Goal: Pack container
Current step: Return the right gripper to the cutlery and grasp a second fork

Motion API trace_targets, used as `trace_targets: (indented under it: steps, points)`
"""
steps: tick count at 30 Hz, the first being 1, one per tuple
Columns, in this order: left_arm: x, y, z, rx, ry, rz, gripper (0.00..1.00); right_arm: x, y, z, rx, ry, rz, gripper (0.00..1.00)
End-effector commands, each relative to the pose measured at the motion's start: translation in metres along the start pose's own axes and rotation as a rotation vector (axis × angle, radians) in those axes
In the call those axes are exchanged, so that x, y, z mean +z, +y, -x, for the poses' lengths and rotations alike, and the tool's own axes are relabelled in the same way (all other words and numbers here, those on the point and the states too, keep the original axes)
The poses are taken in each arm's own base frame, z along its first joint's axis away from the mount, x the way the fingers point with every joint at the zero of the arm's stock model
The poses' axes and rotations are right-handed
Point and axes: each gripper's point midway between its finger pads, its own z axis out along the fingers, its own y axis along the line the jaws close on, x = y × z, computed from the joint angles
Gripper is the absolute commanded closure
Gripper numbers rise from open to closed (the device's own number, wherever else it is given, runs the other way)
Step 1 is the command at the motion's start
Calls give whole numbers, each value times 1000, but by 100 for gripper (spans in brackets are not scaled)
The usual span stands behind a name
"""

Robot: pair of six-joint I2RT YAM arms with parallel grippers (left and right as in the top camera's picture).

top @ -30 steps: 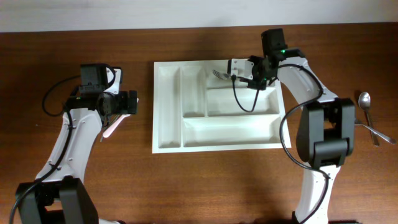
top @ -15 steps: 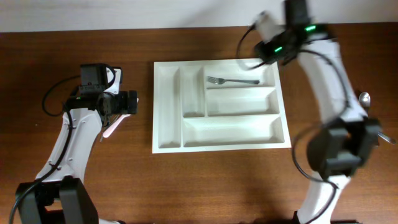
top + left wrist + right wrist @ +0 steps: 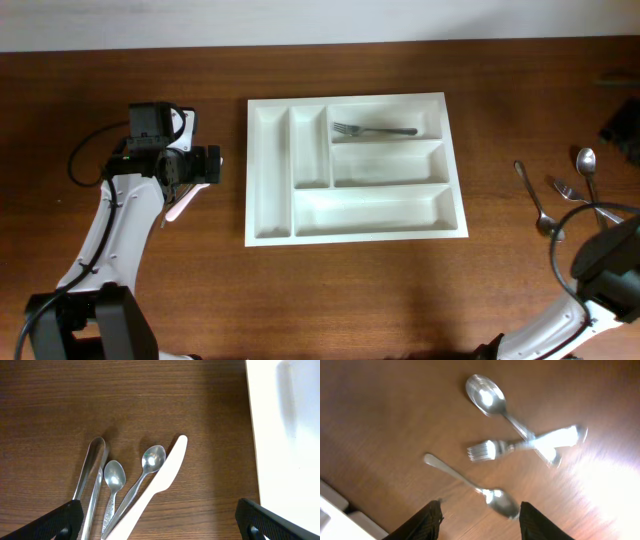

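Dark wooden table (image 3: 54, 248) underneath it all. Left of the container (image 3: 268, 180), the left gripper (image 3: 160, 522) hangs wide open over tongs (image 3: 90, 472), 2 spoons (image 3: 114, 475) and a white knife (image 3: 160, 477). Right of the container, the right gripper (image 3: 482, 522) spreads empty above a loose fork (image 3: 485, 451) and 2 more spoons (image 3: 487, 395). The container sits mid-table, with 1 packed fork (image 3: 375, 130) in its farthest long compartment.

Container (image 3: 370, 210): plain white throughout. Table (image 3: 350, 300): dark reddish-brown, with fine horizontal wood grain. Fork (image 3: 375, 130), spoons (image 3: 114, 476) and tongs (image 3: 95, 455): shiny silver metal. Knife (image 3: 165, 472): matt white. Left arm (image 3: 120, 225): white links, black joints and cables.
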Motion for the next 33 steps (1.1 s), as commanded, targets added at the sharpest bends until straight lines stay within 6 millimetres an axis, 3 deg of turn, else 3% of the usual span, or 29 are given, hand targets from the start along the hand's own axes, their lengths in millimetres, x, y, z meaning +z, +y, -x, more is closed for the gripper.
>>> trace_targets:
  steps: [1, 7, 12, 16, 22, 25, 33]
  points:
    - [0, -3, 7, 13, -12, -9, 1, 27, -16, -22, 399, 139, 56, 49]
    - [0, -3, 7, 13, -12, -9, 1, 78, -55, -47, 685, 218, -12, 59]
    - [0, -3, 7, 13, -12, -9, 1, 120, -63, -69, 745, 233, -34, 62]
    - [0, -2, 7, 13, -12, -9, 1, 143, -64, -71, 778, 194, -19, 62]
    - [0, -2, 7, 13, -12, -9, 1, 150, -64, -62, 774, 145, 3, 60]
    - [0, -2, 7, 13, -12, -9, 1, 151, -70, -60, 840, 125, -30, 54]
    - [0, -2, 7, 13, -12, -9, 1, 152, -84, -52, 901, 57, -95, 53]
